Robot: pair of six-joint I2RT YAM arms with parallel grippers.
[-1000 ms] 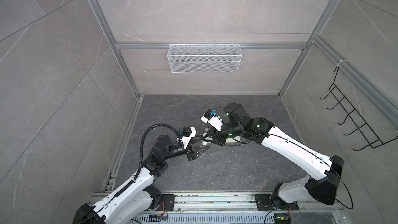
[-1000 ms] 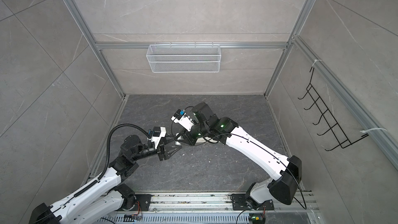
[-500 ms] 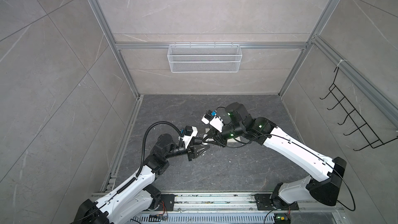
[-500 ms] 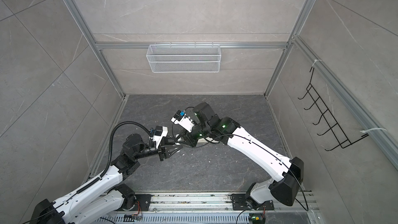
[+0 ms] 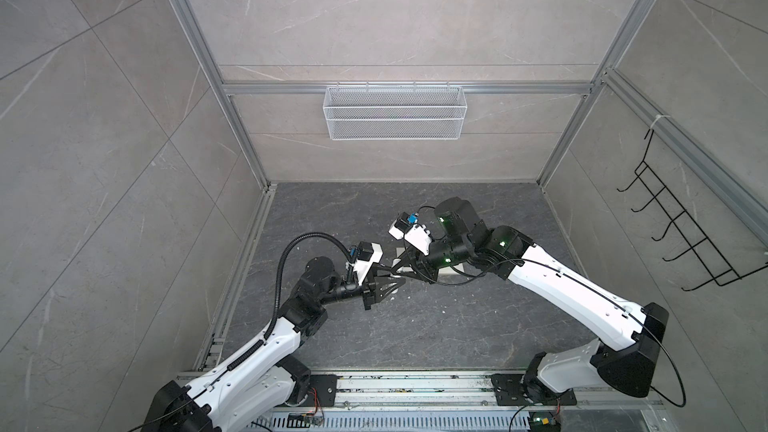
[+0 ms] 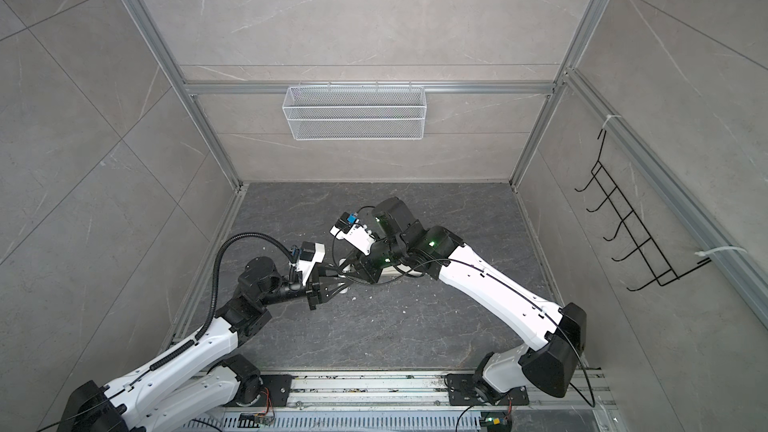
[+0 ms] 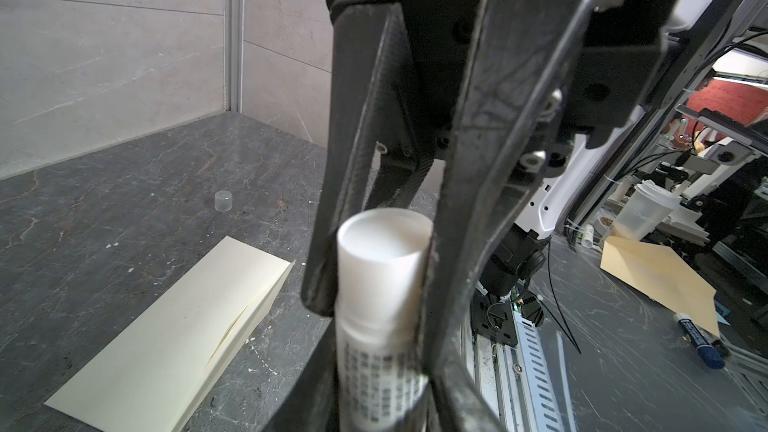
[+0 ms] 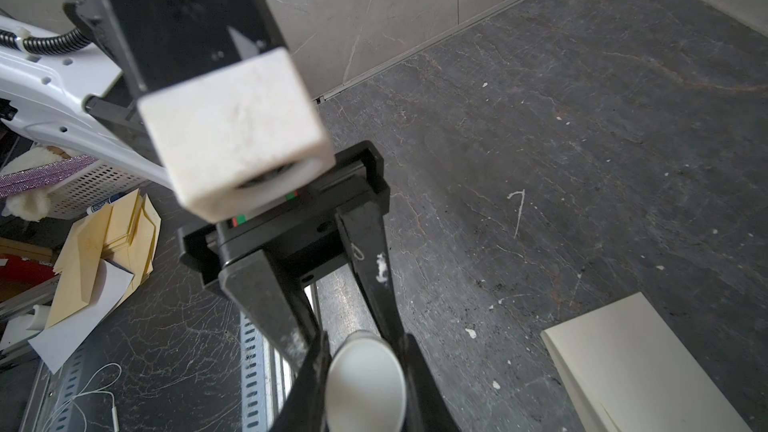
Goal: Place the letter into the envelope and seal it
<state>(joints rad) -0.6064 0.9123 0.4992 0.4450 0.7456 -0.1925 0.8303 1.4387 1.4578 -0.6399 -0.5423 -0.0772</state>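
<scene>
White glue stick (image 7: pixel 380 380) — its grey print too small for us to read — sat clamped by both left tool (image 8: pixel 360 340) and right tool (image 7: pixel 374 305); we saw the envelope (image 7: pixel 166 326) flat on the bench (image 7: pixel 104 209) nearby.

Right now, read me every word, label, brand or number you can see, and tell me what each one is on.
Nothing reads clearly.
White glue-stick tube: rows of grey print, too blurred to read.
Translucent plastic cup in the background: faint lettering, illegible.
Blue marker pen: white label, too small to read.
Cream paper envelope: no writing showing.
</scene>
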